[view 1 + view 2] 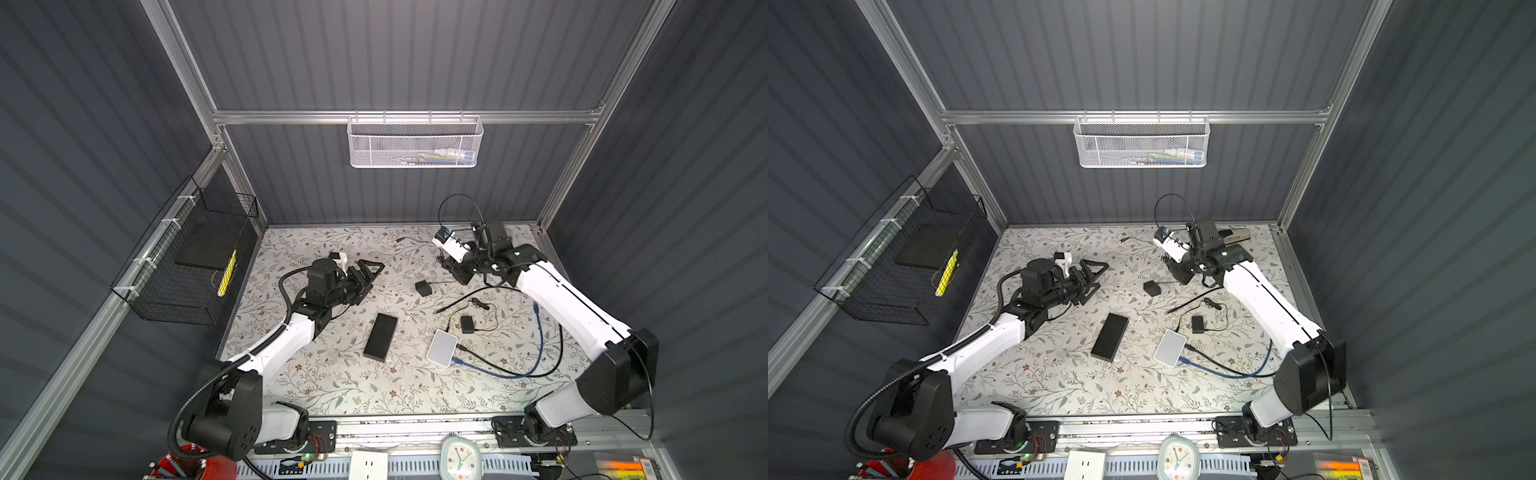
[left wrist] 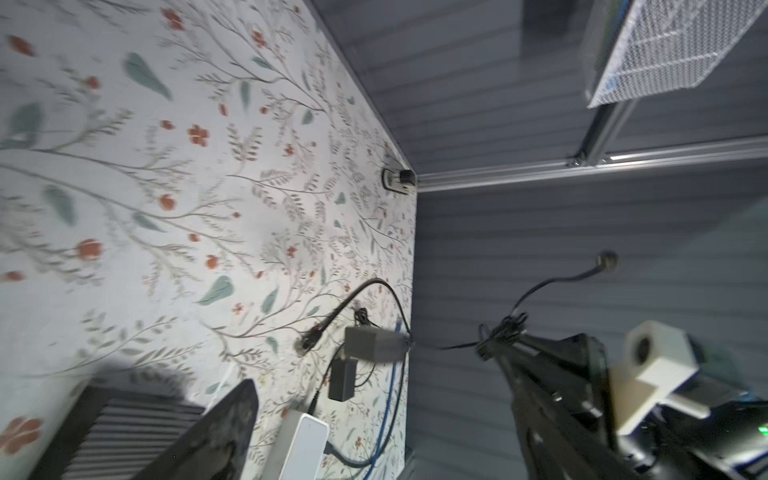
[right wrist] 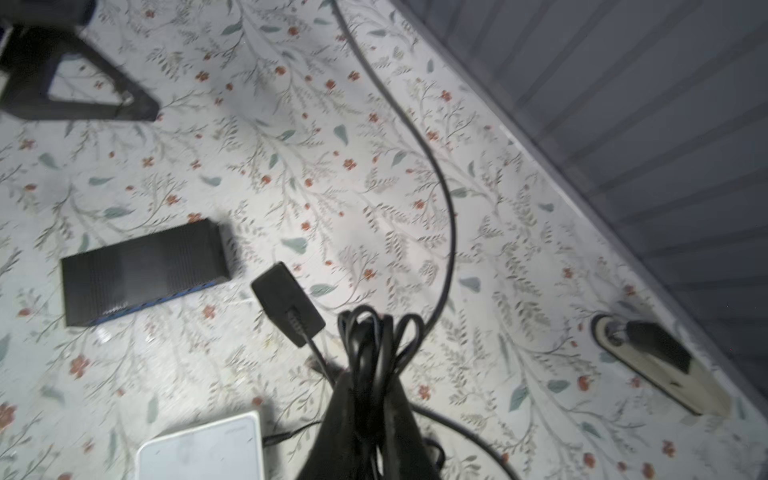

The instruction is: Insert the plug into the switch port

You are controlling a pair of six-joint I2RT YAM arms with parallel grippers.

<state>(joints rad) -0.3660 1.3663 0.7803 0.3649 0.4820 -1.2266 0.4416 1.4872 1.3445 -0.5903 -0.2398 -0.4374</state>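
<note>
The switch (image 1: 380,336) is a black box lying flat mid-table, and its blue port row (image 3: 174,295) shows in the right wrist view. My right gripper (image 1: 451,270) (image 3: 368,382) hangs above the table's far right, shut on a coiled bundle of black cable (image 3: 370,336). That cable runs to a black power adapter (image 1: 423,287) hanging above the table. The plug (image 2: 606,262) sticks out in the air on a thin lead from the bundle, also seen as a small tip (image 1: 395,240) in a top view. My left gripper (image 1: 374,277) stands open and empty, left of the adapter.
A white box (image 1: 441,347) with black and blue cables plugged in lies right of the switch. A second black adapter (image 1: 466,324) and loose cables (image 1: 540,357) lie beyond it. A stapler-like object (image 3: 656,361) sits by the back right wall. Baskets hang on the walls.
</note>
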